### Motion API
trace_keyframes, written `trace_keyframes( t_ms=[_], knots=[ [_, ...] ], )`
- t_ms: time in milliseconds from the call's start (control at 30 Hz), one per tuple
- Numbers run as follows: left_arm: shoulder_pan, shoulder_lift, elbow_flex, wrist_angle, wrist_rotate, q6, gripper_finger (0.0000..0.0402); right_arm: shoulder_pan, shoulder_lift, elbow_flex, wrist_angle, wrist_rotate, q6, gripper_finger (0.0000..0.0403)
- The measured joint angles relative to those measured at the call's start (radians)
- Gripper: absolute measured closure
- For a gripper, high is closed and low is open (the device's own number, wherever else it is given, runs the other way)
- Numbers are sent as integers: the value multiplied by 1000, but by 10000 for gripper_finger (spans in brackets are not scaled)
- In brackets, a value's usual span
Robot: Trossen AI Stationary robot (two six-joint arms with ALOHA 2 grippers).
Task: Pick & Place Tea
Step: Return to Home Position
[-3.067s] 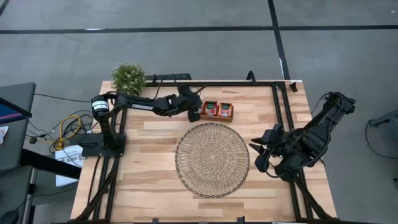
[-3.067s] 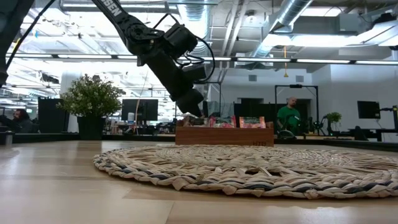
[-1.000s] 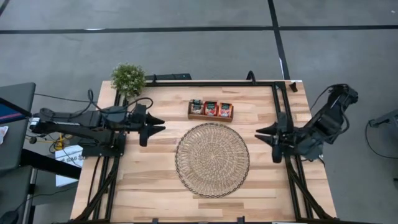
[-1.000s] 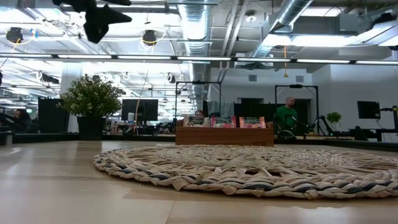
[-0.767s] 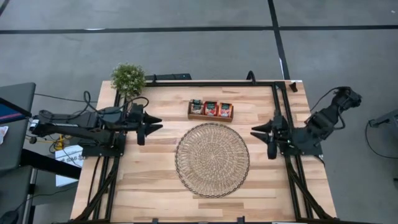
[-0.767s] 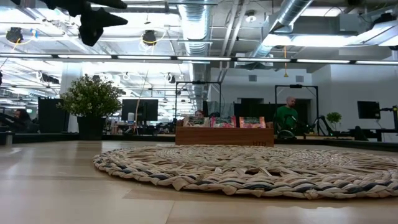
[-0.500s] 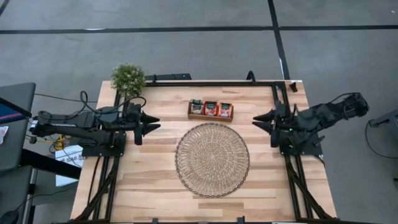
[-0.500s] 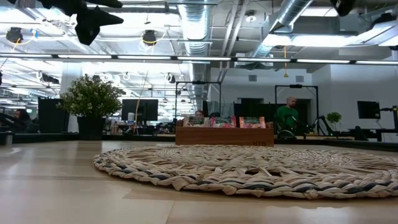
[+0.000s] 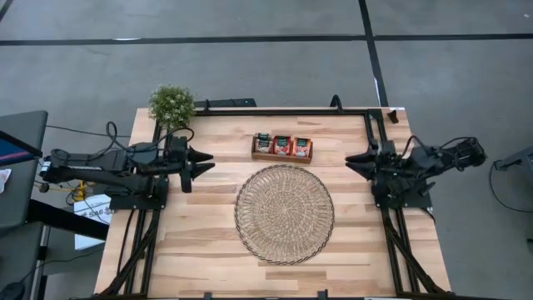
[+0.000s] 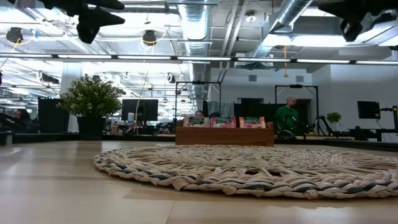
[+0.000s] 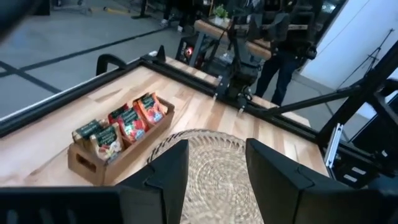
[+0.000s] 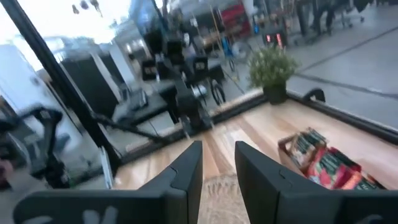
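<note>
The tea sachets point(image 9: 282, 146) stand on edge in a small brown wooden tray point(image 9: 282, 157) at the table's far middle: a dark-green-printed group on the left and red-orange ones point(image 11: 134, 118) beside it. They also show in the low view point(image 10: 224, 122) and the right wrist view point(image 12: 326, 163). My left gripper point(image 9: 206, 163) hangs open in the air left of the tray, pointing right. My right gripper point(image 9: 353, 162) hangs open right of the tray, pointing left. Neither touches anything.
A round woven straw mat point(image 9: 284, 213) lies flat at the table's middle, just near of the tray. A small potted plant point(image 9: 171, 104) stands at the far left corner. Black frame rails point(image 9: 379, 142) run along the table's sides. A person point(image 10: 287, 117) stands in the room behind.
My right gripper has swung from beside the mat's right rim toward the far edge, its arm stretching out, and has come into the low view at top right. My left gripper has drawn well back toward the left edge. Both have stayed open; the tea has not moved.
</note>
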Motion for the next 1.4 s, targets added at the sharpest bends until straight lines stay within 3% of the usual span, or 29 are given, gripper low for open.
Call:
trace_keyframes(
  t_ms=[233,400,600,767,933,1100,1400],
  knots=[
    [0,-91,-153,164,0,18,250,0,-179,-96,34,0,7,317],
    [0,-215,-254,191,0,13,250,0,-270,-107,-15,1,8,317],
    [0,-400,-348,166,-1,13,250,0,-260,-105,-56,1,8,317],
    [0,-540,-372,13,-20,10,250,0,-259,-106,-154,3,102,317],
    [0,-549,-372,-43,-27,17,250,-3,-263,-106,-174,9,145,317],
    [0,-552,-419,-58,-33,16,250,-3,-261,-114,-135,9,88,317],
    [0,-553,-441,-2,-162,9,250,-3,-270,-271,43,-24,-22,317]
  ],
)
